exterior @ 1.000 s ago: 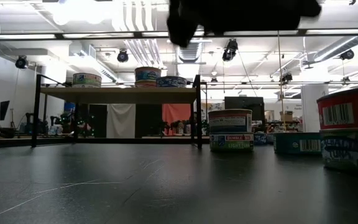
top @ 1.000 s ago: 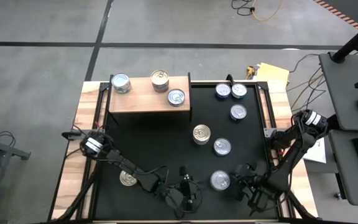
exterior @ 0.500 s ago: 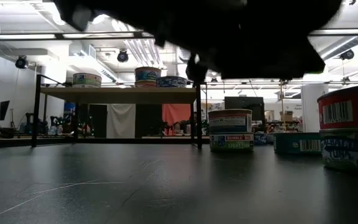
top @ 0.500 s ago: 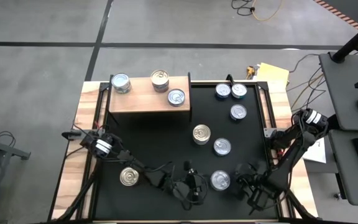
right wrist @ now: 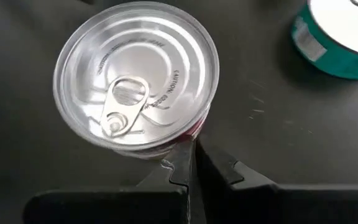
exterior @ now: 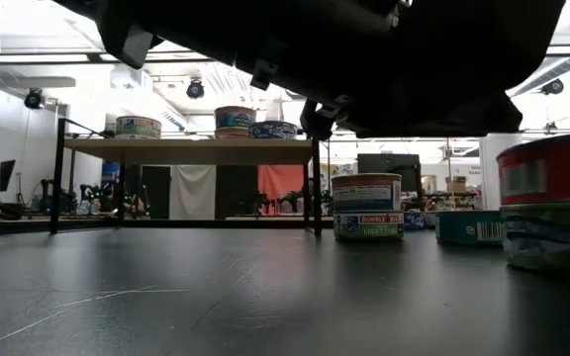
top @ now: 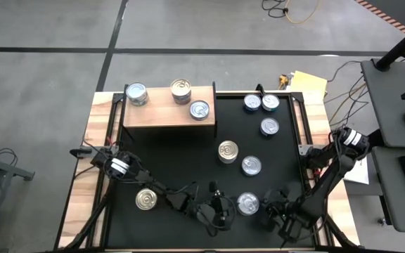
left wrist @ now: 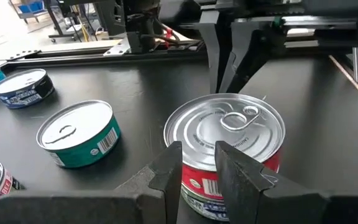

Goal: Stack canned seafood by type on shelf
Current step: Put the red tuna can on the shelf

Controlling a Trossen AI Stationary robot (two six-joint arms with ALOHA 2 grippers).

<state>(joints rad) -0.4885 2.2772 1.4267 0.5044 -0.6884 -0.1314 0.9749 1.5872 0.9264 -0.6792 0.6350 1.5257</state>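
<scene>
A silver-topped tin with a red label [top: 248,204] stands on another tin on the black table near its front edge, between my two grippers. My left gripper [top: 221,208] is level on its left side. In the left wrist view its fingers [left wrist: 166,171] stand a narrow gap apart right in front of the tin [left wrist: 229,134]. My right gripper [top: 275,206] is shut at the tin's right side. The wooden shelf [top: 169,107] at the far left carries three tins: a gold-topped one [top: 181,89] and two silver-topped ones [top: 199,109]. My left gripper stands against the tin's near side wall [left wrist: 197,186], but I cannot tell whether its fingers touch it. My right gripper has its shut fingertips [right wrist: 182,163] against the lower side wall of the tin [right wrist: 166,149], coming from the table's right, slanting down. The tin stands upright on the other tin.
Loose tins stand on the table: a gold-topped one [top: 146,199] at the near left, another gold one [top: 228,151] in the middle, silver ones [top: 252,166], [top: 269,126], and two at the far right [top: 252,103]. The black shelf frame shows in the low view [exterior: 186,148].
My left gripper has gone toward the table's right, up to the red-labelled tin. My right gripper has gone toward the table's left, up to the same tin. The tin has slid a little toward the left, still upright.
</scene>
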